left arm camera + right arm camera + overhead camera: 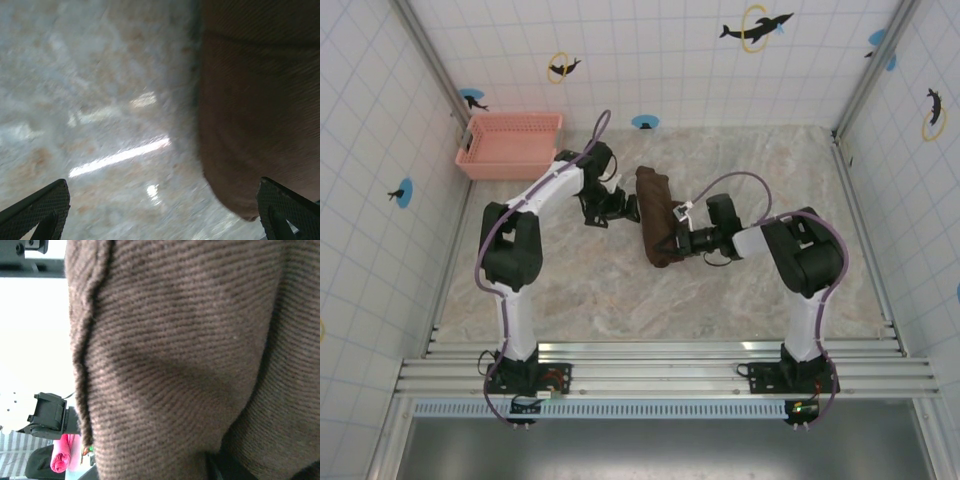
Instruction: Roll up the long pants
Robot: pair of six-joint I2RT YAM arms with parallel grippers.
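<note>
Now the long pants (pixel 655 218) lie as a compact brown bundle in the middle of the desk (pixel 570 290). The right claw (pixel 676 241) pinches the bundle's near end. The left claw (pixel 620 208) hangs wide open just beside it. Rolling looks nearly finished; the next move probably calls for the left claw to grasp the bundle too while the right keeps hold.
</note>
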